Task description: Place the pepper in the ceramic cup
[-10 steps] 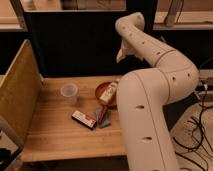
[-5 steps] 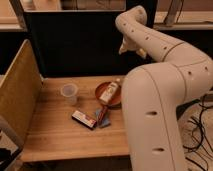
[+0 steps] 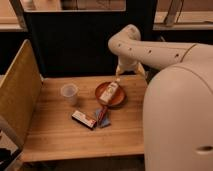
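Though half hidden beneath the arm (image 3: 155, 50), end effector (image 3: 130, 74) spread wide, just behind bowl (image 3: 98, 93)

Gripper (image 3: 120, 77) blurred above the bowl (image 3: 97, 93); arm (image 3: 165, 52) cut off at right edge

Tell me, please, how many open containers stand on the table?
2. The ceramic cup stands left of centre; the brown bowl sits to its right, with the gripper by its far rim. The arm may hide others at the right.

Dim warm light, gripper fingers (image 3: 118, 78) shadowed near bowl (image 3: 121, 98)
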Available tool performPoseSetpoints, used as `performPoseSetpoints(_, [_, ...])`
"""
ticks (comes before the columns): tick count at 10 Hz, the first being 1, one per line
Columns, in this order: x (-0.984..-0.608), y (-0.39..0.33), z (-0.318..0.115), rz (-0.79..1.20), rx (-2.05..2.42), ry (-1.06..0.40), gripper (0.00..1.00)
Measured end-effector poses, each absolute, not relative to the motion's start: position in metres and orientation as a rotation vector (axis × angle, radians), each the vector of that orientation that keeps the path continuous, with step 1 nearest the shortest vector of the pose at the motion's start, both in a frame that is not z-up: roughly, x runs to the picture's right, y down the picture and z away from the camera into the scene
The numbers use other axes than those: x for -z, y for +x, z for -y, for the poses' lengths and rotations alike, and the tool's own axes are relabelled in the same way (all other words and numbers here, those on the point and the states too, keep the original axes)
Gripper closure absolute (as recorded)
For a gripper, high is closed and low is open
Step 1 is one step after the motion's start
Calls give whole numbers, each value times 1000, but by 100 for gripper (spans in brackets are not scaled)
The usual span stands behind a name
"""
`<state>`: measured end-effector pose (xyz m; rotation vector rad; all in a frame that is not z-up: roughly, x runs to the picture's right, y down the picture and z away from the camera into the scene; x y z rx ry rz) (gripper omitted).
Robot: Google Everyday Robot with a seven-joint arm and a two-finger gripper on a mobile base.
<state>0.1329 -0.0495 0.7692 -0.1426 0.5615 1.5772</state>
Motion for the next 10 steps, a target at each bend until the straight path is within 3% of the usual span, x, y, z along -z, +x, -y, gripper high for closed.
performPoseSetpoints(2, [-764, 119, 16, -585, -1505, -198, 20])
performPoseSetpoints(10, [-765, 101, -1, -591, -1496, -276, 20])
